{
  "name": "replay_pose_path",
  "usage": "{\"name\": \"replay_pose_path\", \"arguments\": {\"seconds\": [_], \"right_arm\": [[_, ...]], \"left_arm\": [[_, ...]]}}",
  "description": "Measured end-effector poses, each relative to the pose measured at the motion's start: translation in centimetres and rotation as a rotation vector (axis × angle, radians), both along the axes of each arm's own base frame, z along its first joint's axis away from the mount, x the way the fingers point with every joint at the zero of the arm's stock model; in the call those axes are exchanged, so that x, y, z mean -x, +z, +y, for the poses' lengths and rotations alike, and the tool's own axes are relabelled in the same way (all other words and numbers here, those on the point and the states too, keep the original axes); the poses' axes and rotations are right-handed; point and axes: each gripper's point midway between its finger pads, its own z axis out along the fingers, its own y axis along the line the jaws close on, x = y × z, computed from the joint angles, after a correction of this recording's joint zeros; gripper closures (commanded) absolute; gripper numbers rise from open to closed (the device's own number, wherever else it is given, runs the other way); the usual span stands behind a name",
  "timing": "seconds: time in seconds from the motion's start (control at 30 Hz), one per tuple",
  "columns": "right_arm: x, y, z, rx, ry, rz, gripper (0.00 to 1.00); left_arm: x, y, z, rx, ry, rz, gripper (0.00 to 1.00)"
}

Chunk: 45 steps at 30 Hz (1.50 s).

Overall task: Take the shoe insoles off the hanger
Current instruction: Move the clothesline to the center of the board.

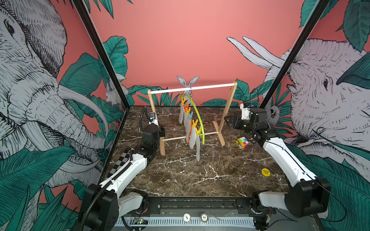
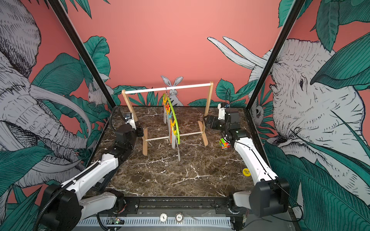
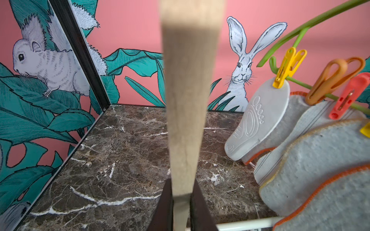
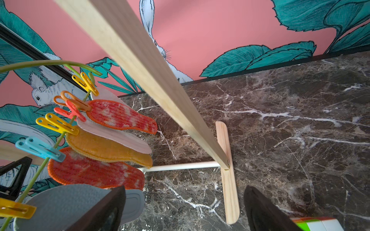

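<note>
From the hanging insoles (image 1: 192, 140), the bench (image 1: 180, 176) lies open toward 6 o'clock. Posts of the rack (image 1: 226, 112) stand at 9 and 3, a cube (image 1: 241, 142) beyond at 3, and a disc (image 1: 265, 172) at 4.

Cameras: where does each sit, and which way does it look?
Both top views: high behind the robot, looking down and forward at the wooden rack; left arm, right arm show.
Left wrist: behind the left claw, shut on the rack's post, facing the back wall.
Right wrist: behind the open right claw, facing the insoles.
Shared: both wrist views see hanger and insoles.
</note>
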Motion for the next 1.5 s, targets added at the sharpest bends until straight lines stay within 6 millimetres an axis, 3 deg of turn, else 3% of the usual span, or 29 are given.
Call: {"name": "replay_pose_path", "arguments": {"seconds": [0.47, 0.83, 1.1, 1.23, 1.5], "right_arm": [[-2.3, -0.9, 0.4, 0.025, 0.012, 0.026, 0.27], [-4.8, -1.3, 1.0, 0.034, 0.019, 0.041, 0.5], [-6.6, -0.7, 1.4, 0.031, 0.021, 0.03, 0.57], [-7.4, -1.0, 1.7, 0.028, 0.027, 0.034, 0.54], [-7.5, -2.1, 1.6, 0.026, 0.021, 0.054, 0.16]], "left_arm": [[1.1, -0.1, 0.1, 0.051, -0.009, -0.008, 0.8], [1.4, 0.0, -0.2, 0.093, -0.025, -0.007, 0.74], [1.6, -0.2, -0.7, 0.12, -0.051, -0.001, 0.73], [1.7, -0.4, -0.8, 0.127, -0.058, 0.005, 0.66], [2.7, -0.7, -0.6, 0.142, -0.067, 0.016, 0.45]]}}
